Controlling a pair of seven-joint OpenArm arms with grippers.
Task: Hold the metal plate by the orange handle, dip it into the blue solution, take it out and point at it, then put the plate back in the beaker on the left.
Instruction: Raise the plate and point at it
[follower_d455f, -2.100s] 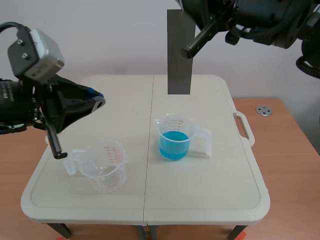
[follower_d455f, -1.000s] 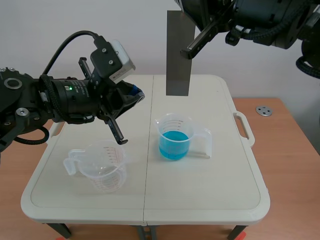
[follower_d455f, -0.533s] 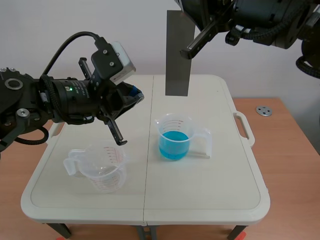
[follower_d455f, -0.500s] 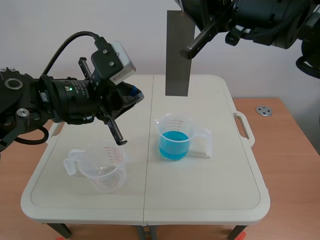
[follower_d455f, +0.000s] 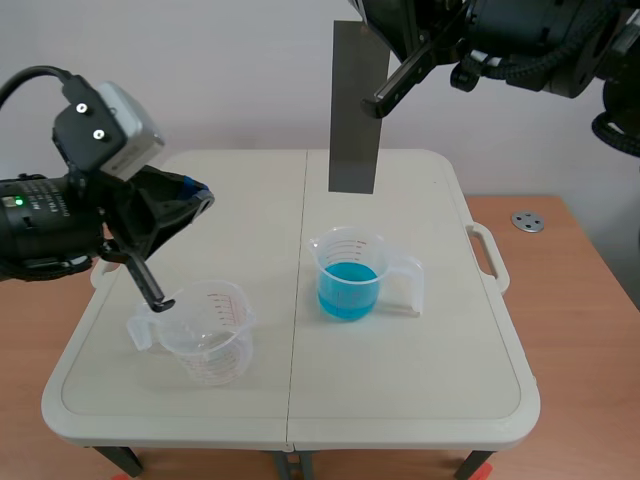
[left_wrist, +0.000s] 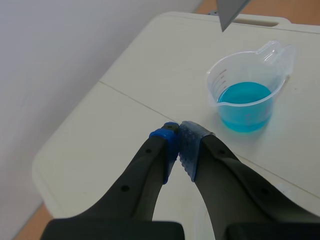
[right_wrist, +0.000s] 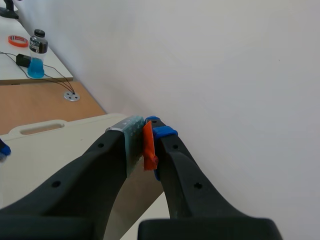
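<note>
A grey metal plate (follower_d455f: 353, 105) hangs upright above the far half of the table, over and slightly behind the beaker of blue solution (follower_d455f: 348, 275). My right gripper (follower_d455f: 385, 30) holds the plate from the top; in the right wrist view that gripper (right_wrist: 146, 125) is shut on the orange handle (right_wrist: 148, 147). The empty beaker (follower_d455f: 205, 330) stands at the front left. My left gripper (follower_d455f: 195, 190) hovers shut above the table's left side, behind the empty beaker and apart from the plate. From the left wrist, the shut left gripper (left_wrist: 179, 135) aims toward the blue beaker (left_wrist: 247, 100) and the plate's lower corner (left_wrist: 229, 10).
The white folding table (follower_d455f: 400, 400) has a carry handle (follower_d455f: 490, 255) on its right edge. A small metal disc (follower_d455f: 527, 221) lies on the wooden surface to the right. A bottle (right_wrist: 37, 55) stands on a far desk.
My left arm has drawn back to the left. The plate and the right arm have stayed put.
</note>
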